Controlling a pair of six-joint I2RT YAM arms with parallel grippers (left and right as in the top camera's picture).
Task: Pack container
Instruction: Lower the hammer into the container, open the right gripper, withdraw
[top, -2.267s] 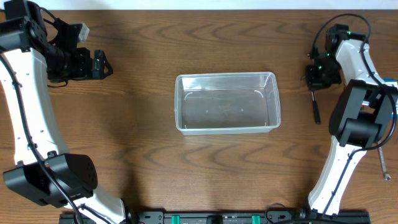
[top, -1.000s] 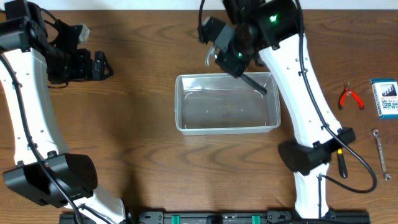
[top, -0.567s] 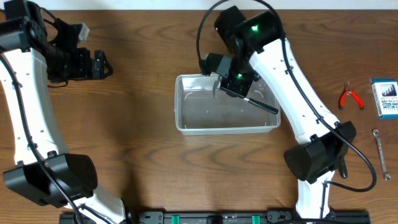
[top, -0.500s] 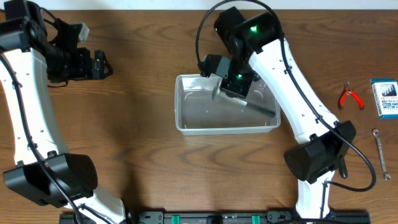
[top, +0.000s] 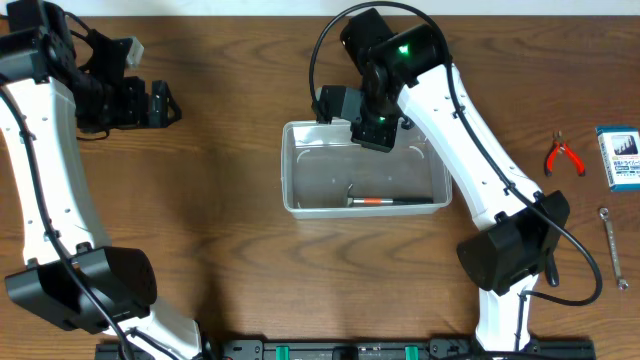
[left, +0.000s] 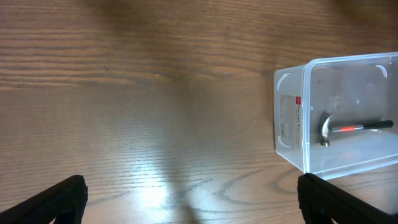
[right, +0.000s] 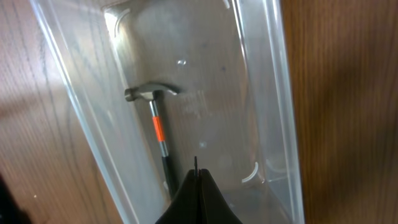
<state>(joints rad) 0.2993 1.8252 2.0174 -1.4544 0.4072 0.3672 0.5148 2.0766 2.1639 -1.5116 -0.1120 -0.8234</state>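
The clear plastic container (top: 318, 170) stands in the middle of the table. Inside it a small hammer (top: 391, 201) with a black and orange handle lies flat along the near wall. My right gripper (top: 371, 132) hovers over the container's far rim, shut and empty. The right wrist view shows its fingertips (right: 198, 172) pressed together above the hammer (right: 155, 121) and the container (right: 264, 93). My left gripper (top: 165, 105) waits at the far left, open wide, its fingers (left: 53, 200) at the frame's lower corners. The left wrist view shows the container (left: 291, 115) with the hammer (left: 348, 128) inside.
At the right edge lie red pliers (top: 564, 157), a blue-and-white box (top: 618, 157) and a steel wrench (top: 612, 245). A black-handled tool (top: 549, 262) sits by the right arm's base.
My right gripper brought the hammer over the container, let it go and shut again. The hammer now rests on the container floor. The left arm has not moved.
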